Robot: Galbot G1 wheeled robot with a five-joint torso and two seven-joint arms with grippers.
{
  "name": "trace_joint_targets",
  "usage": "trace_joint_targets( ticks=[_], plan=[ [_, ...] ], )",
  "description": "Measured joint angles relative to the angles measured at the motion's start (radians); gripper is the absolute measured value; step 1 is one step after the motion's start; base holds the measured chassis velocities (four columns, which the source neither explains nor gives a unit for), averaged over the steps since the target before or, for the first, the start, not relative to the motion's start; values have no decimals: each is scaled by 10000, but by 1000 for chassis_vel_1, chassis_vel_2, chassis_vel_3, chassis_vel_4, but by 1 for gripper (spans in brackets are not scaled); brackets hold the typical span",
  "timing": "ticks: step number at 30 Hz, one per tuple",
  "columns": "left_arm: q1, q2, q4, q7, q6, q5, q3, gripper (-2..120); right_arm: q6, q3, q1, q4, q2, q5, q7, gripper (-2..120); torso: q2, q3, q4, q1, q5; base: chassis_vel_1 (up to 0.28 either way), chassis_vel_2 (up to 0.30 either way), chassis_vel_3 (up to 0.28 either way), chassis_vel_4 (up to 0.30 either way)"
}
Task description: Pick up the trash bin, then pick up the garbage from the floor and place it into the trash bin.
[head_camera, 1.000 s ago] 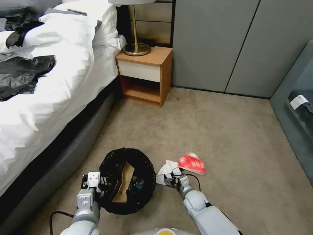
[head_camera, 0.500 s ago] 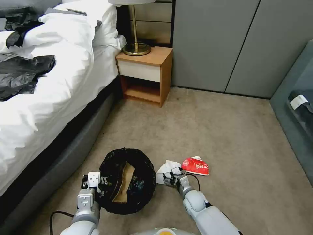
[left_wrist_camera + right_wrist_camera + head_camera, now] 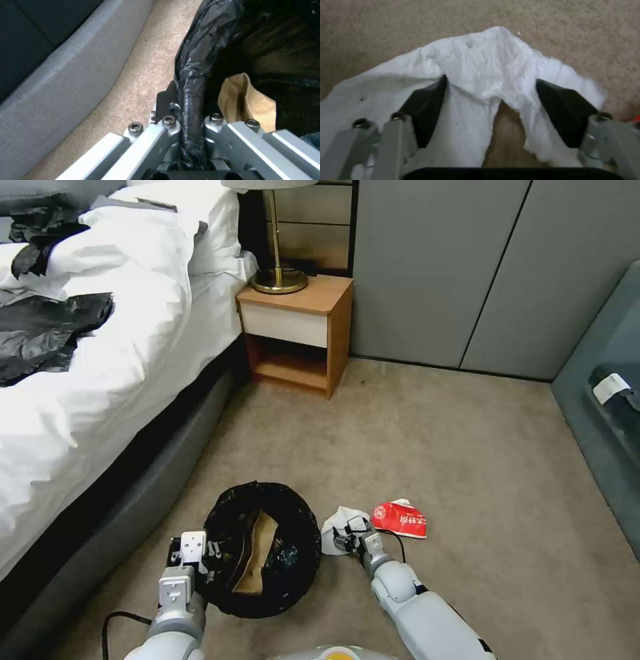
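Observation:
The trash bin (image 3: 303, 527), lined with a glossy black bag, stands on the carpet just in front of me. A brown paper bag (image 3: 253, 560) lies inside it. My left gripper (image 3: 200, 563) is shut on the bin's near-left rim (image 3: 193, 82), and the brown paper bag (image 3: 246, 102) sits just inside. To the right of the bin, a white tissue (image 3: 337, 523) lies on the floor. My right gripper (image 3: 345, 537) is down on it and open. Its black pads (image 3: 426, 105) straddle a raised fold of the tissue (image 3: 486, 67). A red-and-white packet (image 3: 400, 520) lies just right of the tissue.
A bed (image 3: 100, 380) with white bedding and black plastic sheets (image 3: 47, 333) runs along the left. A wooden nightstand (image 3: 297, 333) with a brass lamp (image 3: 277, 273) stands ahead by grey wardrobe doors (image 3: 467, 267). Open carpet (image 3: 433, 447) lies ahead and to the right.
The red-and-white packet has dropped from a raised, tilted pose to lie flat on the carpet. My right gripper has shifted slightly forward and left onto the tissue. The left arm and bin are still.

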Motion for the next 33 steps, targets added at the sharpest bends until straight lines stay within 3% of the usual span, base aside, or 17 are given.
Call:
trace_joint_targets(
  ticks=[17, 27, 31, 33],
  plan=[
    [-64, -4, -20, -1, -23, -8, -30, 0, 279, -9, 38, -427, 199, -135, -88, 1, 0, 0, 4, 0, 5, 0, 0, 0, 0],
    [-61, 0, 0, -6, -22, -14, -13, 0, 292, 82, -1, -222, 98, -125, 29, 0, 0, 1, -2, 0, -2, 0, 0, 0, 0],
    [-47, -9, 0, -6, -34, -2, 3, 0, 336, 175, -154, 426, 27, 37, 130, 0, 0, 0, 0, 1, 1, 0, 0, 0, 0],
    [-44, 6, 0, -6, -37, -2, -6, 0, 444, 312, -441, 1426, -103, 252, 235, 0, 0, 0, -1, 0, 3, 0, 0, 0, 0]
  ],
)
